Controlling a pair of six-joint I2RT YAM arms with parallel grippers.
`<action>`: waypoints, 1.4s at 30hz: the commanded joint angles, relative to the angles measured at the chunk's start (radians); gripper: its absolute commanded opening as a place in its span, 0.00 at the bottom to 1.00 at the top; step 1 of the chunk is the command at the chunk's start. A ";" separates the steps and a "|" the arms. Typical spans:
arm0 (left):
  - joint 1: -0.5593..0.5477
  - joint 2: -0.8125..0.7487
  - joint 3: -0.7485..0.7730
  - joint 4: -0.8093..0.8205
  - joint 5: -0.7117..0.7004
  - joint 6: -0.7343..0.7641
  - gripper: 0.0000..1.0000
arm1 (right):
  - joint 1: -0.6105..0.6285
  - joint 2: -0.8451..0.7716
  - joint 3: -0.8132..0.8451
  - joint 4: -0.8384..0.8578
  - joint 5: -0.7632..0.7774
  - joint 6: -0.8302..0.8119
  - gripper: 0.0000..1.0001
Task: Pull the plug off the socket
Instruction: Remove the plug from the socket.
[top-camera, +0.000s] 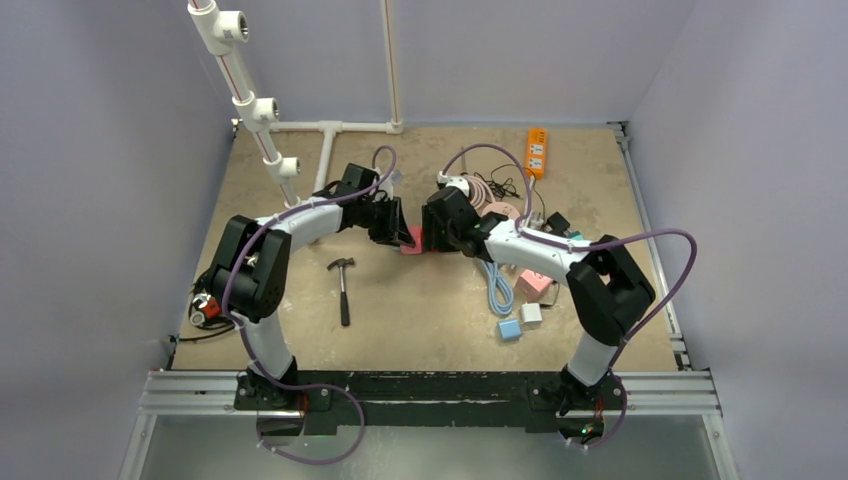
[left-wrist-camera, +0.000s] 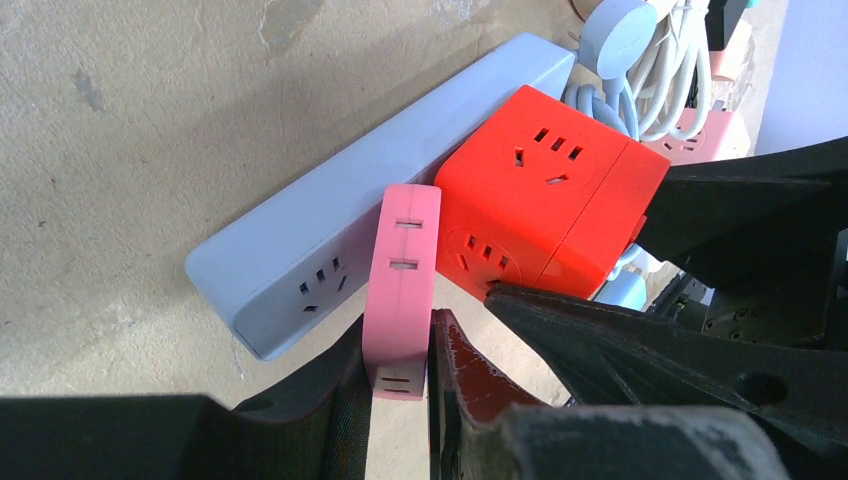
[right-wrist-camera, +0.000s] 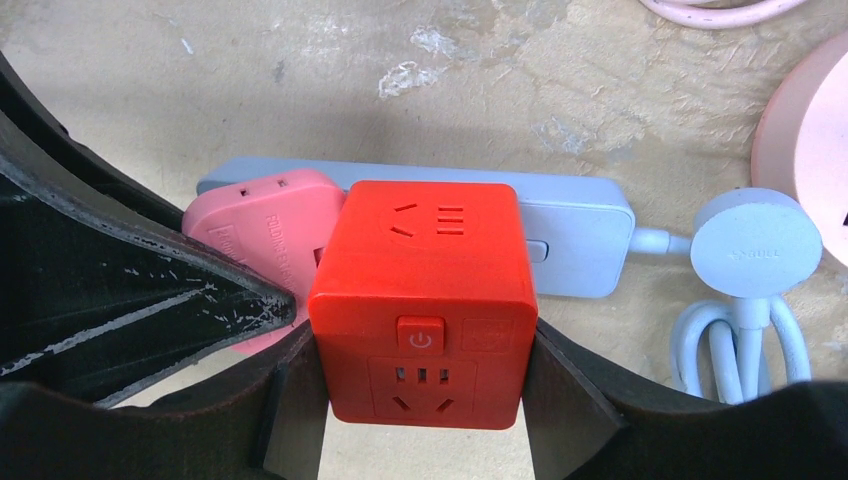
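Observation:
The plug (left-wrist-camera: 403, 290) is a flat pink adapter, standing on edge with its far end against the left face of the socket (left-wrist-camera: 545, 200), a red cube with outlets on its sides. My left gripper (left-wrist-camera: 400, 335) is shut on the pink plug, one finger on each flat side. In the right wrist view the red socket (right-wrist-camera: 425, 260) sits between the fingers of my right gripper (right-wrist-camera: 425, 400), which is shut on its two sides. There the pink plug (right-wrist-camera: 255, 225) touches the cube's left side. From above, both grippers (top-camera: 395, 232) (top-camera: 440, 235) meet at mid-table.
A pale blue-grey power strip (right-wrist-camera: 570, 230) lies right behind the cube, its coiled cable (right-wrist-camera: 745, 330) to the right. A hammer (top-camera: 343, 285) lies left of centre. An orange power strip (top-camera: 537, 152), more adapters (top-camera: 520, 320) and a white pipe frame (top-camera: 260, 110) stand around.

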 joint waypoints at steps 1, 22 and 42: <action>0.025 0.051 -0.015 -0.029 -0.210 0.016 0.00 | -0.004 -0.073 0.008 0.096 -0.118 0.020 0.00; 0.028 0.047 -0.014 -0.029 -0.214 0.017 0.00 | 0.203 0.097 0.261 -0.177 0.262 0.179 0.00; 0.029 0.049 -0.015 -0.031 -0.217 0.017 0.00 | 0.055 -0.090 0.036 0.038 0.010 0.081 0.00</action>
